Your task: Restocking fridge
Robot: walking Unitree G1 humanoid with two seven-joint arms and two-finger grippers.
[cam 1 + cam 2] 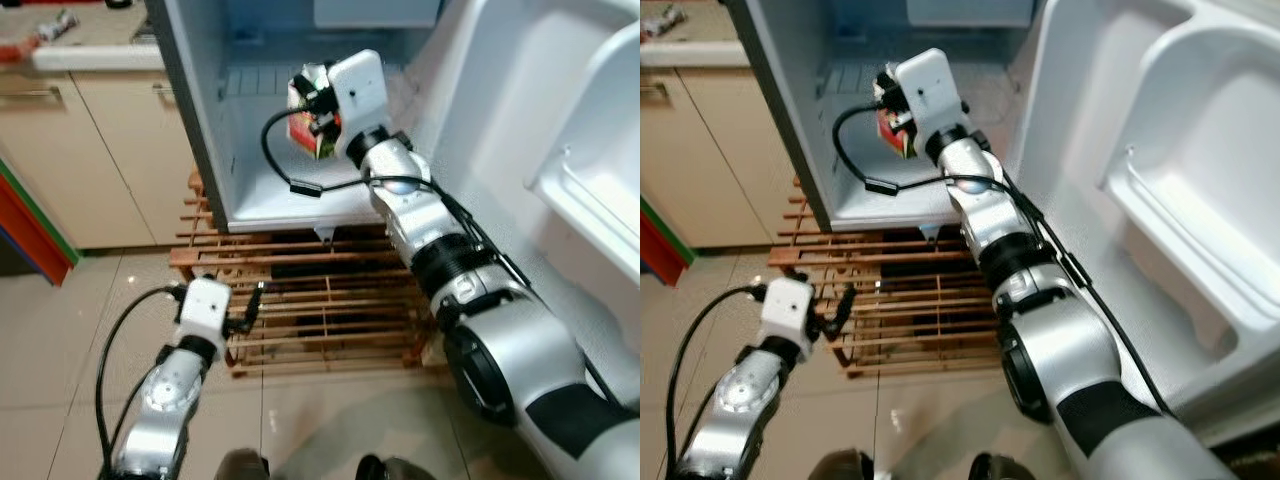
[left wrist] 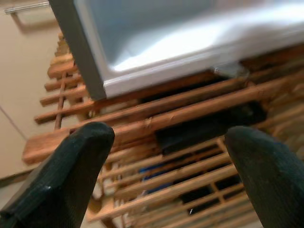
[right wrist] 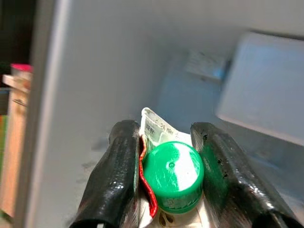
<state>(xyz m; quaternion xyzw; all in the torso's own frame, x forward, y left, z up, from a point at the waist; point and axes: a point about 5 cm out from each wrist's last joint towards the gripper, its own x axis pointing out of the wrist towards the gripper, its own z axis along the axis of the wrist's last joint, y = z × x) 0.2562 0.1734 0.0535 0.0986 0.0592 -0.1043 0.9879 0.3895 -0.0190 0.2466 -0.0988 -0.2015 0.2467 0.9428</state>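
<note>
Inside open fridge [image 1: 215, 120] above wooden rack [image 1: 300, 290], right hand [image 3: 164, 180] clamping green-capped carton [image 3: 172, 176], left hand [image 2: 166, 166] spread empty, tiled floor [image 1: 90, 310]

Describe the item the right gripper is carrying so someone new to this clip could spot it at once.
Start at the open white fridge standing on a wooden slatted rack. Inside its lower compartment, the right gripper is shut on a small carton. It is red, white and green with a round green screw cap.

The right gripper [image 3: 164, 183] is reaching forward, fingers clamping; the left gripper [image 2: 166, 175] is hanging low, fingers spread
</note>
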